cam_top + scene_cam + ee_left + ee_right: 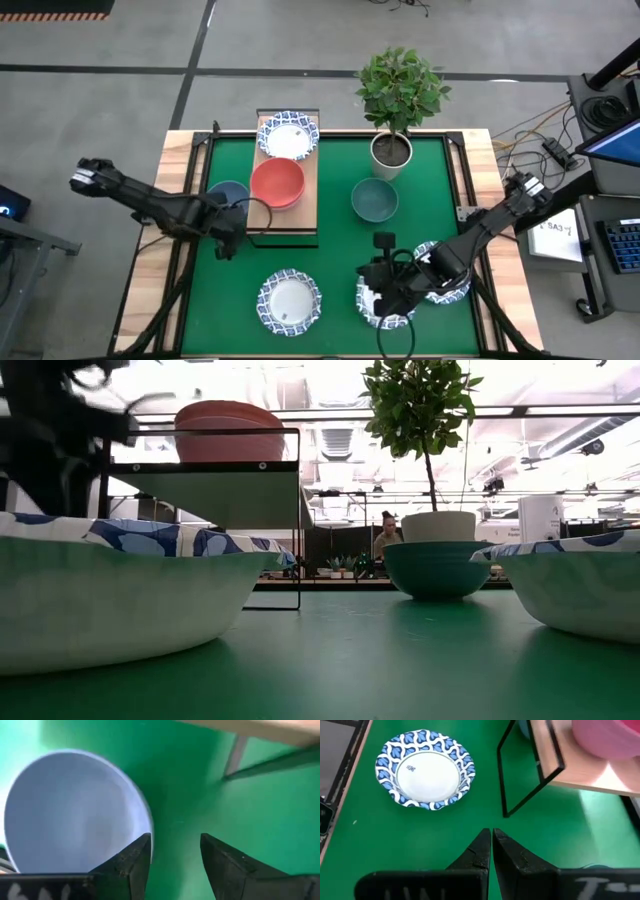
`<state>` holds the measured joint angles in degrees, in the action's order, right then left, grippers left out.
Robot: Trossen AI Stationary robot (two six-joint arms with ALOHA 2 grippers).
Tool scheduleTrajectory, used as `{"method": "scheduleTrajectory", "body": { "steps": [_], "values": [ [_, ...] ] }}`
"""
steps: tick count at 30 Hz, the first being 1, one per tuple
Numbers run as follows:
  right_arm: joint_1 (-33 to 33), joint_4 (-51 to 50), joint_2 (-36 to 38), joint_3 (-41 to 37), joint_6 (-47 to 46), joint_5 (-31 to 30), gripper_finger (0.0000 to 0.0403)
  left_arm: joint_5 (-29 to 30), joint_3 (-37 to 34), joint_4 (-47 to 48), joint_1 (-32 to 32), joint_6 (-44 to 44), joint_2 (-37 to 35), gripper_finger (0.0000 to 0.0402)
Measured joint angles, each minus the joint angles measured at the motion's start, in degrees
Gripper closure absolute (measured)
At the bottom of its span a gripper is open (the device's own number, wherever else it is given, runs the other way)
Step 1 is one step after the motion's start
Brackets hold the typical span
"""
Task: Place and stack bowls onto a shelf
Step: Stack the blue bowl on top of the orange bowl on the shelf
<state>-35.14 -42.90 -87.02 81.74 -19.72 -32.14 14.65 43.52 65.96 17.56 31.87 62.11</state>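
The light-wood shelf carries a white bowl with a blue rim at its far end and a red bowl in the middle. A blue bowl sits on the green mat left of the shelf. My left gripper is open just near of it; in the left wrist view its fingers straddle bare mat beside the blue bowl. My right gripper is shut and empty, over a blue-rimmed bowl at the near right. A teal bowl and two more blue-rimmed bowls rest on the mat. My left gripper is open, with one fingertip right by the blue bowl's rim; I cannot tell whether it touches. The bowl rests flat on the mat.
A potted plant in a white pot stands at the far right of the mat, just beyond the teal bowl. The shelf's black frame stands on the mat. Open mat lies between the shelf and the near bowls.
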Motion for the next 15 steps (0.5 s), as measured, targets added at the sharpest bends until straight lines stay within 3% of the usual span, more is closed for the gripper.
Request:
{"method": "scheduleTrajectory", "body": {
  "steps": [5,15],
  "values": [
    [-0.96,0.61,1.69,-1.63,0.04,-3.04,0.0394,1.95,-2.53,-0.09,-3.85,-1.68,-0.13,0.0247],
    [-1.00,3.44,4.29,-6.12,-1.13,-4.09,0.0394,2.25,-3.25,-0.22,-4.34,1.39,-0.15,0.0266]
  ]
}}
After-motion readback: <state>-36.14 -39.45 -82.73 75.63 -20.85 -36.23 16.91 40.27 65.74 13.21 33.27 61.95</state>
